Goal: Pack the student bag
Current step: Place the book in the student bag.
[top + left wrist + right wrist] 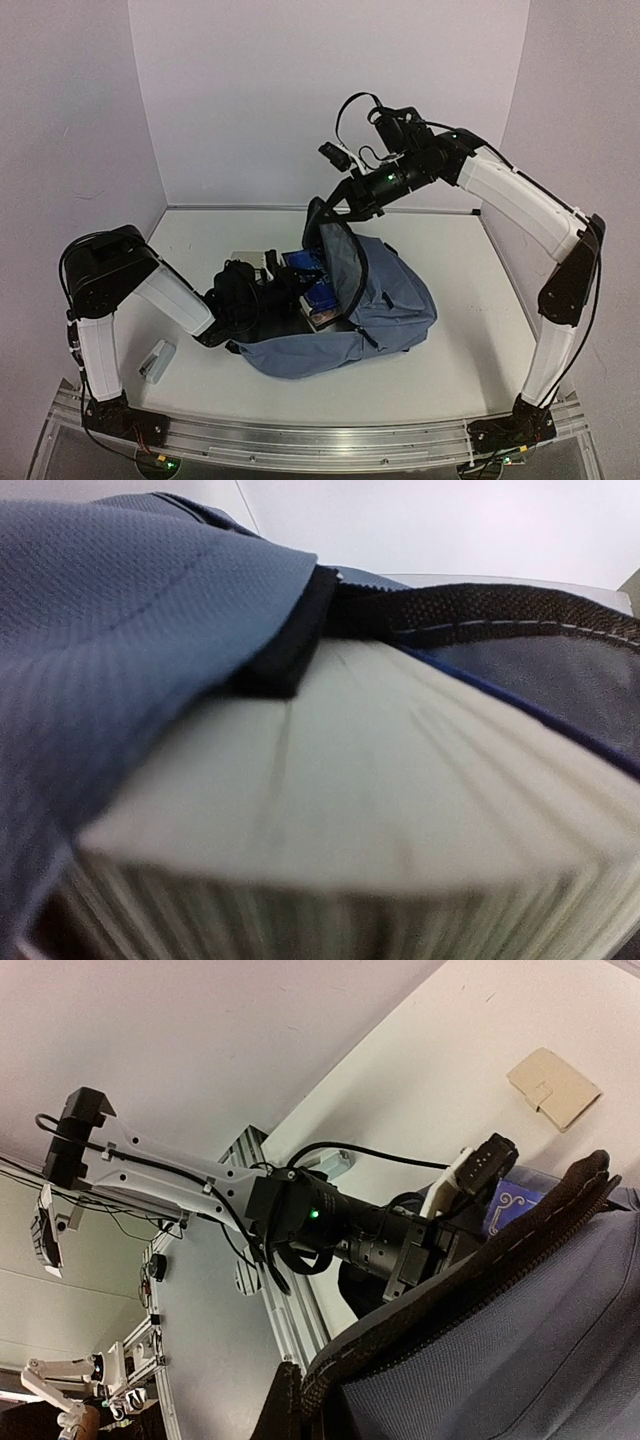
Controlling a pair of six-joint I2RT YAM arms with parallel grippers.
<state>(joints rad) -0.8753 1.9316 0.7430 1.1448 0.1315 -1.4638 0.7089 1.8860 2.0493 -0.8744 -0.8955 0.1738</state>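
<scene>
The slate-blue student bag lies on the table with its mouth facing left. My right gripper is shut on the bag's black zipper rim and holds the flap up. At the mouth, my left gripper holds a thick book with a blue cover, partly inside the bag. In the left wrist view the book's pale page edges fill the frame and hide the fingers. Bag fabric drapes over the book's left side.
A small white-and-grey object lies on the table near the left arm's base. A tan wallet-like item rests on the table beyond the bag. Walls close the table on three sides.
</scene>
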